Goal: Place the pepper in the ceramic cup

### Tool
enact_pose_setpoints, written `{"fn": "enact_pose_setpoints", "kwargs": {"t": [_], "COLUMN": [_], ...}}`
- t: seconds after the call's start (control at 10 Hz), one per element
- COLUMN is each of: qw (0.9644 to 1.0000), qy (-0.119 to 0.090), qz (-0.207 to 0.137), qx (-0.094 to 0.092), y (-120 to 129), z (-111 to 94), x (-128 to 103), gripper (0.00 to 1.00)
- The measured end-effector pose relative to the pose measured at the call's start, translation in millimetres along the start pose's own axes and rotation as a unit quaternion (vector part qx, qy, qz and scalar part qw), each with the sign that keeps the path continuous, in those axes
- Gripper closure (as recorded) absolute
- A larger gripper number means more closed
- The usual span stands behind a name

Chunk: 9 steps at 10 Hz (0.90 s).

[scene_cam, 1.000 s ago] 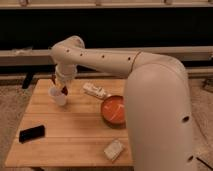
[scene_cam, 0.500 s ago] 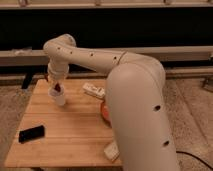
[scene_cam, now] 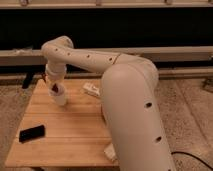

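A wooden table stands on speckled grey floor, and behind the table a pale rail crosses a dark wall (warm, dim light).

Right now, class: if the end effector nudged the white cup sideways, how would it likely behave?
The ceramic cup stands upright and looks small and narrow, so it would probably slide or tip on the smooth wooden table. The end effector sits right over its rim with the pepper, so a sideways pull might topple it. If ceramic, it may chip.
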Motion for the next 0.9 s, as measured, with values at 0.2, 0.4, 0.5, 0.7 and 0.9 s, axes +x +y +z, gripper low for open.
{"fn": "enact_pose_setpoints", "kwargs": {"t": [0.2,0.4,0.5,0.7,0.9], "qw": [1.0000,1.0000,1.0000,1.0000,1.0000], "qy": [-0.001,-0.001,-0.001,-0.002,-0.001], "qz": [-0.001,-0.003,-0.003,-0.001,-0.004], "qx": [0.000,-0.002,-0.002,0.001,-0.002], "y": [-2,5,5,-1,6], "z": [4,9,11,12,17], "x": [5,-2,-1,4,2], "gripper": [0.91,0.75,0.72,0.58,0.52]}}
